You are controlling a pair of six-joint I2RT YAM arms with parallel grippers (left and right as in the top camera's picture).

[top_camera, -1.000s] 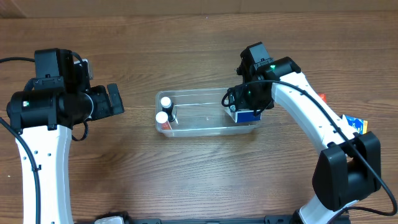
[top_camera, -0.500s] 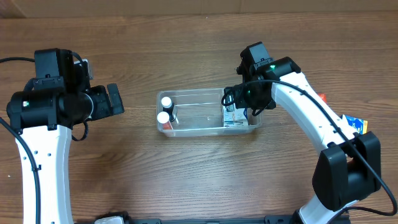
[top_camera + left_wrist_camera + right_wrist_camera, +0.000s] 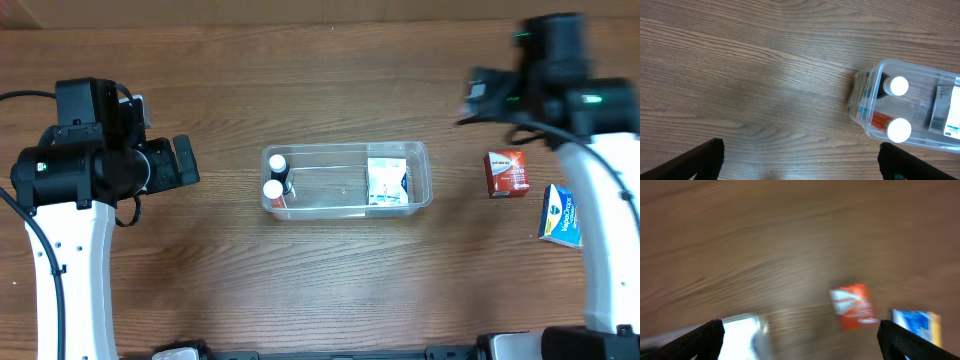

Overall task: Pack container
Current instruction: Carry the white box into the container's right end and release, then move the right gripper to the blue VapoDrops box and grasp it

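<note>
Overhead view: the container point(image 3: 330, 183) is sitting mid-table, within both arms' reach. Two bottles point(image 3: 274, 176) are standing at its left end, a white box point(image 3: 386, 182) lying at its right, leaving the middle free. A red box point(image 3: 506, 173) and a blue box point(image 3: 561, 215) are waiting right of it. The right gripper point(image 3: 800, 330) is hovering near them, wide open, empty, likely to fetch one; the left gripper point(image 3: 800, 147) is idling likewise, well left.

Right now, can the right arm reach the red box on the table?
Probably yes: the red box lies in the open, apart from the blue box and the container, with the open right tool nearby, nothing between.
</note>
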